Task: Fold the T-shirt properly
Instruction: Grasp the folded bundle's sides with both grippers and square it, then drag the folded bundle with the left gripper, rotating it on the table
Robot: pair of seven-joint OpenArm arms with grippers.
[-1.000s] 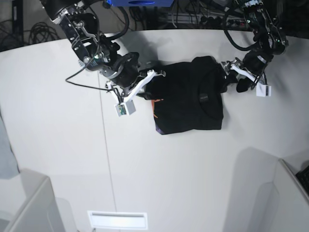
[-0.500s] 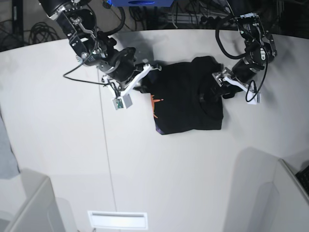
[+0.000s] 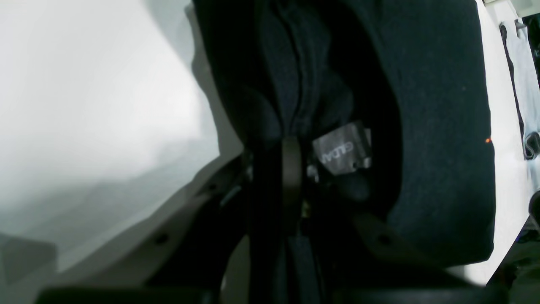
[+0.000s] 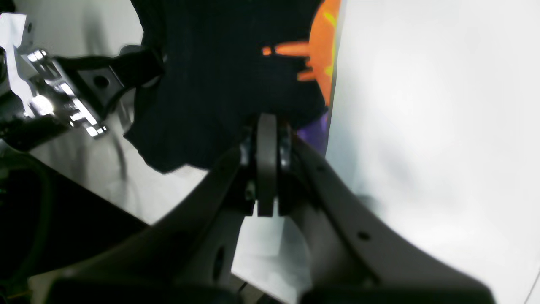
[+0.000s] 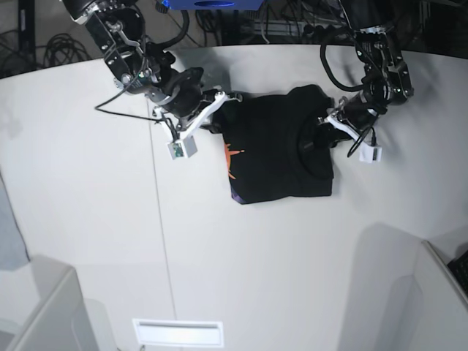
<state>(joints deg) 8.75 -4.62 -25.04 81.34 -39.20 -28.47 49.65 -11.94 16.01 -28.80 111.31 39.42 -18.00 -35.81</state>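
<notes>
You have the T-shirt lying partly folded on the white table, a little toward one o'clock from the middle of the base view. It forms a rough dark block, with a strip of orange and purple print showing along its nine o'clock edge.

Your right gripper sits at the shirt's ten o'clock corner in the base view. Its jaws are pressed fully together, and in the right wrist view black cloth runs down into them right beside the orange print, so they are clamped on the shirt's edge.

Your left gripper is at the shirt's three o'clock side in the base view, at the collar. In the left wrist view the jaws stand nearly closed, with a bunched ridge of black fabric running straight into them, so they pinch the T-shirt there. The small grey neck label sits just beside the fingertips, at their three o'clock.
</notes>
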